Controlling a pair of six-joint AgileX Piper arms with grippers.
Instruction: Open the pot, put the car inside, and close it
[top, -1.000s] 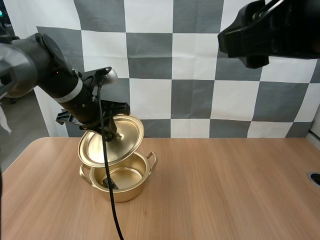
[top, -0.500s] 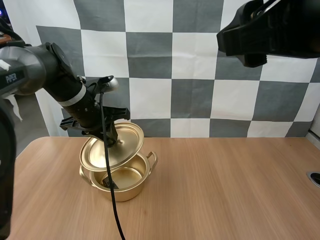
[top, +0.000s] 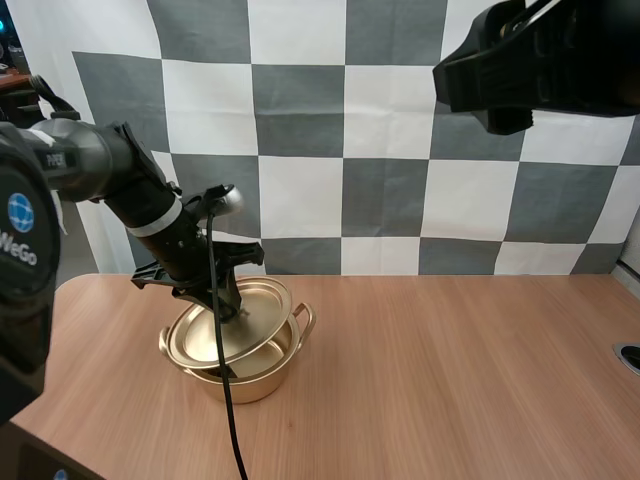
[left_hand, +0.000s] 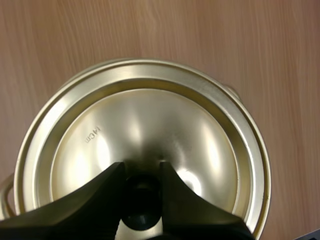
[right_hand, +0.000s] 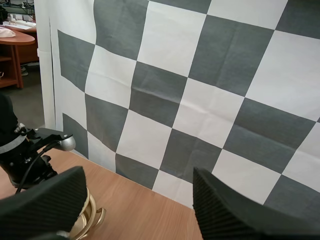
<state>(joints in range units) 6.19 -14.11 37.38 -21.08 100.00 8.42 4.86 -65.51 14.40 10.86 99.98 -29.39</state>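
A golden pot (top: 240, 375) stands on the left part of the wooden table (top: 450, 380). Its golden lid (top: 232, 322) is held tilted above the pot and hides most of the inside. My left gripper (top: 229, 300) is shut on the lid's black knob (left_hand: 141, 197), one finger on each side, over the lid (left_hand: 145, 135). My right gripper (right_hand: 135, 212) hangs high above the table, open, with nothing between its fingers (right_hand: 230, 210). Beyond it I see the left arm (right_hand: 22, 152) and one pot handle (right_hand: 94, 216).
The right arm's black bulk (top: 540, 60) hangs high at the right. A round grommet (top: 630, 357) sits at the table's right edge. One pot handle (top: 304, 320) juts toward the table's middle.
My left gripper has come down with the lid, from tilted steeply above the pot to lower over it, still tilted. The right arm has stayed still.
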